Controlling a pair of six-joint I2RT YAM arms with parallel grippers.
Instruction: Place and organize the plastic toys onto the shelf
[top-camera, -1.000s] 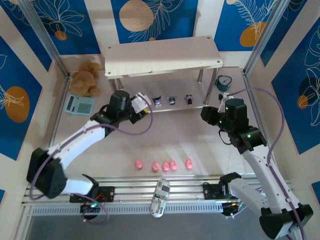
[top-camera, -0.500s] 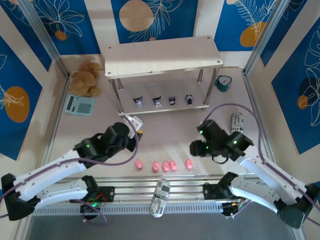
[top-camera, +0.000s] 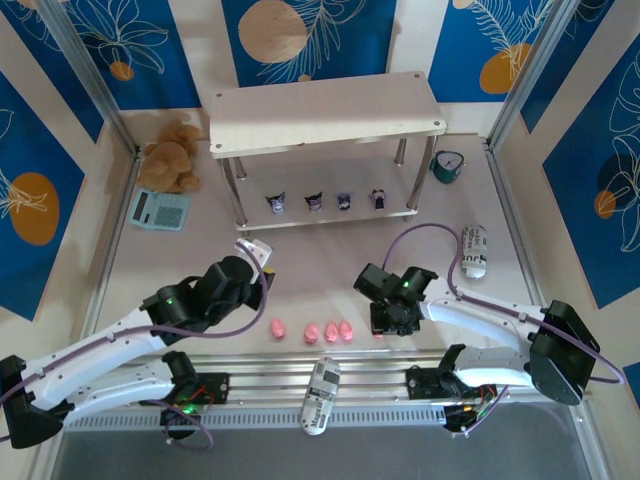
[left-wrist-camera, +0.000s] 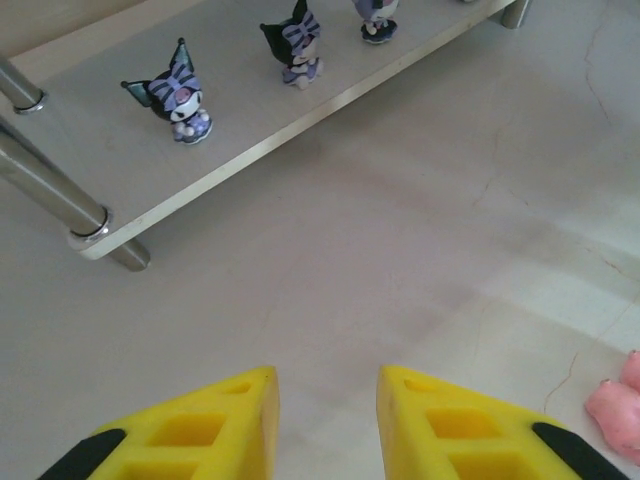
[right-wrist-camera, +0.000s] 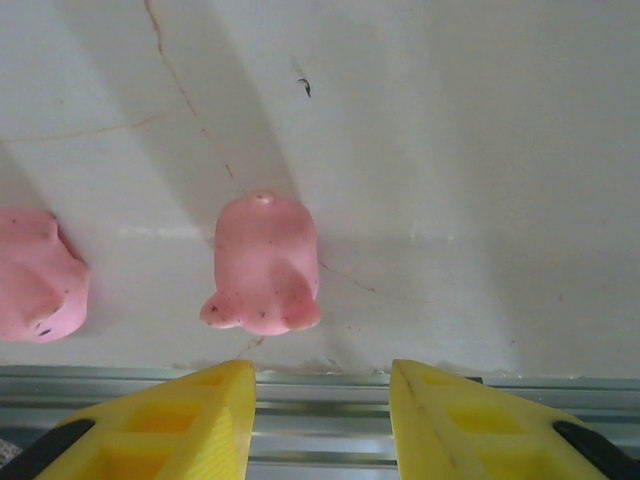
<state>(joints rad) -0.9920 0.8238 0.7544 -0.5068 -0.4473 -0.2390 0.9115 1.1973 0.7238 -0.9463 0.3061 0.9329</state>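
The coming move is judged to turn on one pig (right-wrist-camera: 262, 265), which lies on the table (right-wrist-camera: 450, 150) just ahead of the right gripper (right-wrist-camera: 320, 400). In the right wrist view the pig is set a little to the left of the gap between the two yellow fingers, so a small sideways correction is likely needed before the fingers are lowered around it. Its long axis runs straight away from the gripper, with the wider, lobed end nearest the fingertips and the narrow end pointing off. The jaws would therefore be closed across its narrow width, which is judged a favourable line. The right gripper is held partly open, the gap being somewhat wider than the pig, and nothing is gripped. A neighbouring pig (right-wrist-camera: 35, 275) lies just to the left, apart from the first.

From above, this pig is seen to be the right end of a row of pigs (top-camera: 331, 330) near the front of the table, well short of the shelf (top-camera: 320, 105). Four dark figurines (top-camera: 311, 201) are already lined up on the shelf's lower board.

The left gripper (left-wrist-camera: 325, 400) is held partly open and empty over bare table between the row and the shelf, with a pig only at the edge of its wrist view. The right arm is clearly the nearer one.
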